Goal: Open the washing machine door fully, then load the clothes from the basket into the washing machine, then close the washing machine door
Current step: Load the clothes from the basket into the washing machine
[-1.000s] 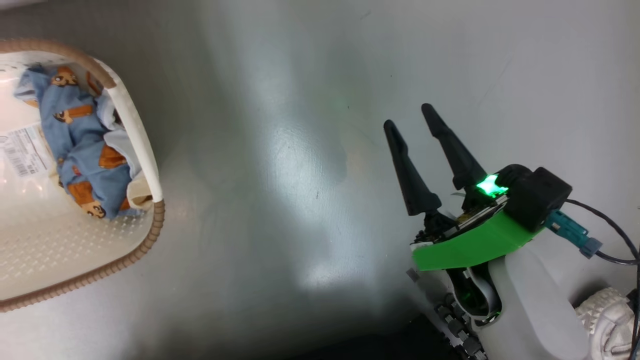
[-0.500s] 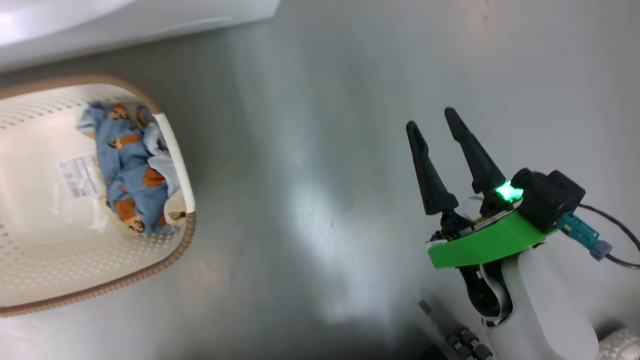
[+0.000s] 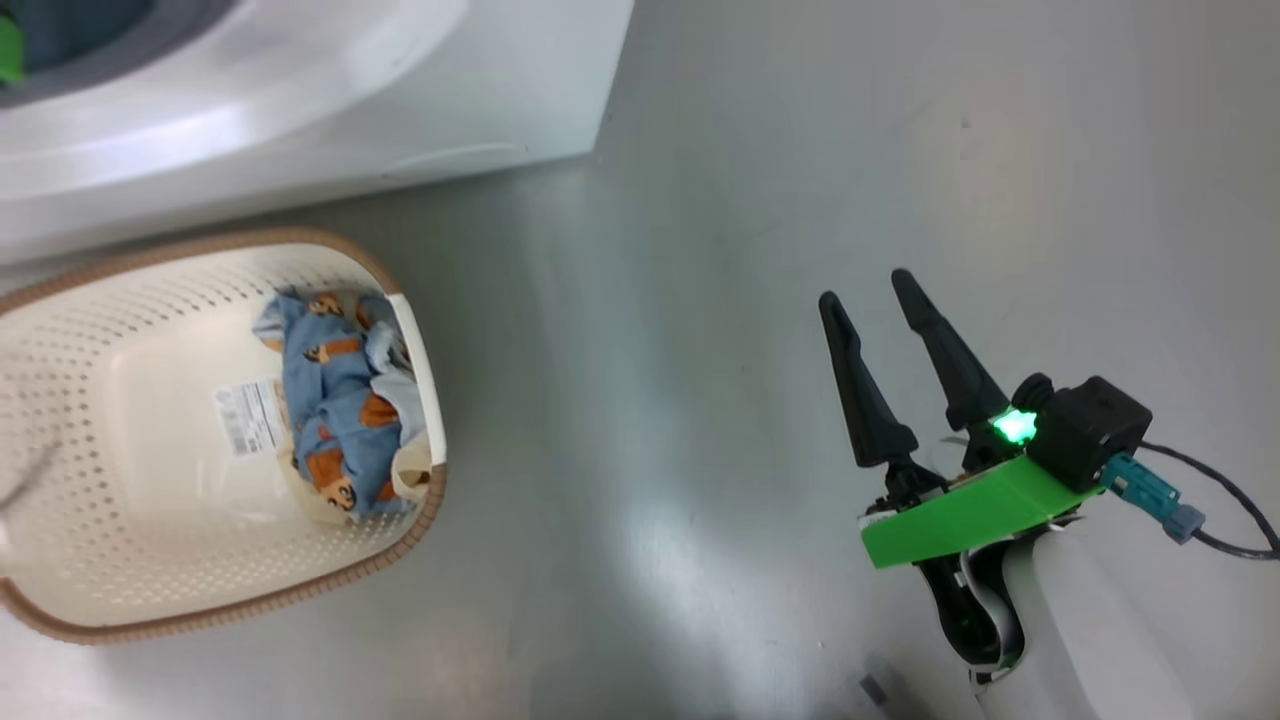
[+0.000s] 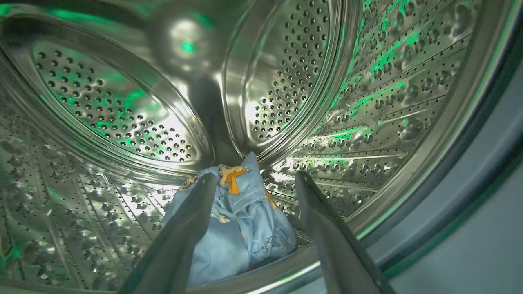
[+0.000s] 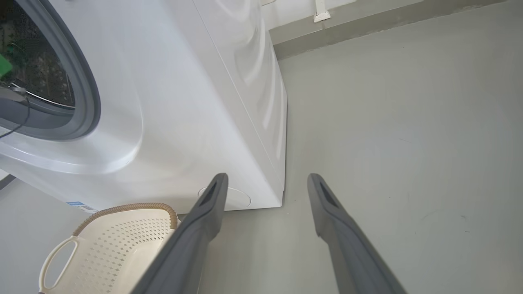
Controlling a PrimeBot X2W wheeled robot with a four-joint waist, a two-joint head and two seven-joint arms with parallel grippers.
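Swinging round since a second ago, the head camera is now taking in the washing machine [image 3: 400, 110] at the top left of its view. The basket [image 3: 90, 330] is sitting nearer the middle of that view, a shift of the camera and not of the basket.

The left pincer [image 4: 255, 175] is reaching into the machine's steel drum [image 4: 122, 102], its two fingers standing wide apart, released and gripping nothing. One piece of the clothes [image 4: 241, 228], light blue with an orange bear print, is lying bunched on the drum's low wall just inside the front lip. It is showing between and beyond the two fingers. One finger is crossing the cloth's edge in the left wrist view, and I cannot tell whether it is touching.

The right pincer [image 3: 864, 286] is hovering over the bare grey floor [image 3: 700, 400], fingers spread and holding nothing, well apart from the basket on its left. In the right wrist view it is pointing toward the machine's lower front corner, where the round flap [image 5: 239, 199] is peeking out beside one finger.

The basket is standing on the floor just before the machine's front. More of the bear-print clothes are lying heaped against its right end wall, with cream-white cloth mixed in, beside a white label [image 3: 245, 418] on the basket's bottom.
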